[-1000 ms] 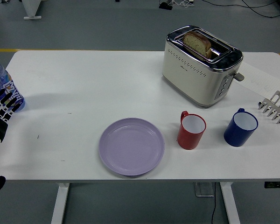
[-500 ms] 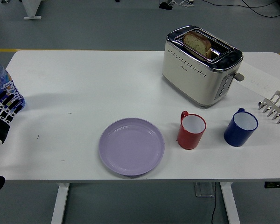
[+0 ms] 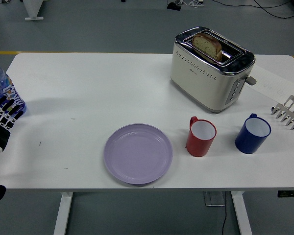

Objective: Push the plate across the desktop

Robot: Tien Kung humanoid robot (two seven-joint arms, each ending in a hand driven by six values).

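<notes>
red mug point(image 3: 201, 137) beside plate point(image 3: 138, 153), left side free

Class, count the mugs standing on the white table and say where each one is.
2. The red mug stands right of the purple plate; the blue mug stands further right, before the toaster. None seems hidden.

The plate point(image 3: 138, 153) looks matt lilac plastic, the counter point(image 3: 108, 88) smooth white, and the toaster point(image 3: 210, 68) has cream sides with shiny chrome metal.

left hand point(image 3: 2, 115) cut by edge; rack point(image 3: 288, 113) cropped right
</notes>
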